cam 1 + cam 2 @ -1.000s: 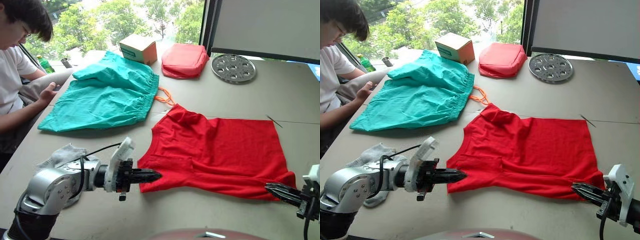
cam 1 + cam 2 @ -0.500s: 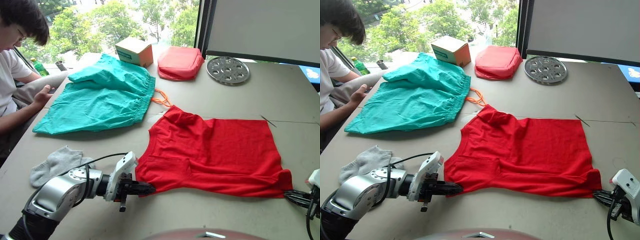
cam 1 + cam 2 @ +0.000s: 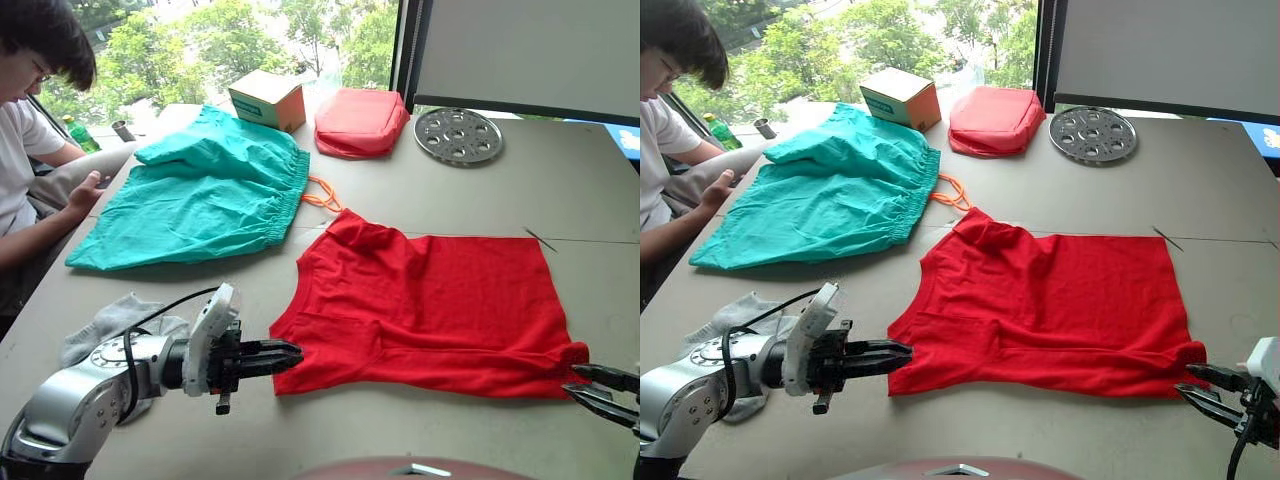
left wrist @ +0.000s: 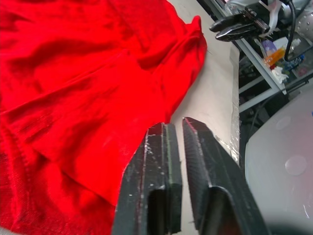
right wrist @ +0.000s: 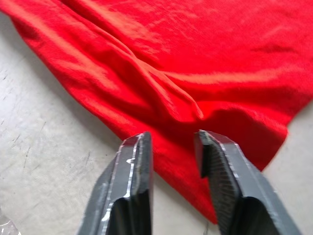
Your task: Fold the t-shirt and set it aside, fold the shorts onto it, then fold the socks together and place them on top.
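Observation:
The red t-shirt (image 3: pixel 430 300) lies spread flat on the table's near half. My left gripper (image 3: pixel 298 352) is shut with nothing in it, its tips just off the shirt's near left corner (image 4: pixel 122 186). My right gripper (image 3: pixel 1193 381) is open, level with the shirt's near right corner (image 5: pixel 234 127), which lies just ahead of its fingers. The teal shorts (image 3: pixel 200 190) with the orange drawstring (image 3: pixel 325 193) lie spread at the far left. Grey socks (image 3: pixel 115 315) lie bunched behind my left arm, partly hidden by it.
A person sits at the table's left side, a hand (image 3: pixel 85 195) beside the shorts. At the far edge stand a cardboard box (image 3: pixel 265 97), a salmon zipped pouch (image 3: pixel 360 120) and a round perforated metal plate (image 3: pixel 458 135). A green bottle (image 3: pixel 75 130) stands far left.
The view has shifted a little. My right gripper has drawn back from the shirt's near right corner and its fingers have spread. The left gripper stays shut by the near left corner.

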Robot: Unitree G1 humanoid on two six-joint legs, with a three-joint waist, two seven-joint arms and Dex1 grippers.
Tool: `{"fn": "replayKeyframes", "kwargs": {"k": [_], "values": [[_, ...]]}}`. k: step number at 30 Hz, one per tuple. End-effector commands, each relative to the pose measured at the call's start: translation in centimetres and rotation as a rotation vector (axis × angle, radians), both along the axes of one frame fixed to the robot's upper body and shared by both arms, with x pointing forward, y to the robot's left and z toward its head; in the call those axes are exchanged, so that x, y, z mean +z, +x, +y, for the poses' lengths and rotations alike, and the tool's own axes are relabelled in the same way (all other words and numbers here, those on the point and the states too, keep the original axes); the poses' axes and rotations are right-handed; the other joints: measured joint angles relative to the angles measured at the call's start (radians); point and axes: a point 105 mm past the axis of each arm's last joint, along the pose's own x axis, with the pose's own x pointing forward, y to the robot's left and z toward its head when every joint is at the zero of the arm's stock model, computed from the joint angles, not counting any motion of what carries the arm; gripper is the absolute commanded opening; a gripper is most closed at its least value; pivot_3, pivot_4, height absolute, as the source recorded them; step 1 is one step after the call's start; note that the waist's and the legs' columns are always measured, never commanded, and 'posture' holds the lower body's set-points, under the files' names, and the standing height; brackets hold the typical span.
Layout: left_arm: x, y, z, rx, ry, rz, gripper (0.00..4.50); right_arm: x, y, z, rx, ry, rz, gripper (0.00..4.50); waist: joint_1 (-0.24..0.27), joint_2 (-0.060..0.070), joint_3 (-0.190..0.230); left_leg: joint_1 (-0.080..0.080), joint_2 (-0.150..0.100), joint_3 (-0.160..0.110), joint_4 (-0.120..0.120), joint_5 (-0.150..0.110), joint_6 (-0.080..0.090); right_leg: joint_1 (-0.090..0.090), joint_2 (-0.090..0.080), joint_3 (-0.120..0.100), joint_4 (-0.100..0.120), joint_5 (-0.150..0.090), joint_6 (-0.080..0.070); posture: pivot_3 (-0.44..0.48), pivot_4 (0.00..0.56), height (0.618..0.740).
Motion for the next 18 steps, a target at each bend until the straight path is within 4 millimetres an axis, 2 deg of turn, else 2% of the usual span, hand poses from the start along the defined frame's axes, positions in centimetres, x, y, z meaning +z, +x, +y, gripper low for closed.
{"fn": "replayKeyframes", "kwargs": {"k": [1, 3, 5, 10, 15, 18], "values": [[-0.3, -0.8, -0.3, -0.138, 0.112, -0.247, 2.32, -0.2, 0.5, 0.2, 0.141, -0.202, -0.101, 3.12, 0.001, 0.000, 0.000, -0.001, 0.000, 0.000, 0.000, 0.000, 0.000, 0.000, 0.000, 0.000, 0.000, 0.000, 0.000, 0.000, 0.150, 0.739], [-1.1, -0.8, -0.2, -0.170, 0.168, -0.339, 3.23, -0.6, 0.2, 0.0, 0.191, -0.247, -0.095, 4.09, 0.003, -0.001, 0.000, -0.001, -0.001, 0.001, 0.000, 0.000, 0.000, -0.001, 0.000, 0.000, -0.001, 0.000, 0.000, 0.000, 0.150, 0.739], [-1.4, -0.2, -0.2, -0.151, 0.192, -0.402, 3.23, -1.1, -0.2, -0.3, 0.214, -0.264, -0.080, 4.09, 0.008, -0.001, 0.000, -0.002, -0.001, 0.001, 0.001, 0.000, 0.000, 0.000, -0.001, 0.000, -0.002, 0.000, 0.000, 0.000, 0.150, 0.739], [-3.5, 0.2, -0.7, -0.165, 0.254, -0.486, 3.23, -2.5, -1.1, -2.0, 0.202, -0.303, -0.049, 4.09, 0.004, -0.001, 0.000, -0.002, 0.000, 0.001, 0.002, 0.000, 0.000, 0.000, -0.001, 0.000, -0.001, 0.000, 0.000, 0.000, 0.150, 0.739], [-4.5, 0.0, -0.7, -0.177, 0.264, -0.498, 3.23, -3.3, -1.3, -3.1, 0.169, -0.318, -0.051, 4.09, 0.002, -0.001, 0.000, -0.001, 0.000, 0.001, 0.002, 0.000, 0.000, -0.001, 0.000, 0.000, 0.000, 0.000, 0.000, 0.000, 0.150, 0.739], [-5.3, 0.1, -0.4, -0.162, 0.282, -0.490, 3.23, -4.2, -0.7, -3.5, 0.149, -0.318, -0.060, 4.09, -0.001, -0.004, -0.001, -0.001, 0.001, 0.001, 0.002, 0.000, 0.000, 0.000, 0.001, 0.000, 0.000, 0.000, 0.000, 0.000, 0.150, 0.739]]}}
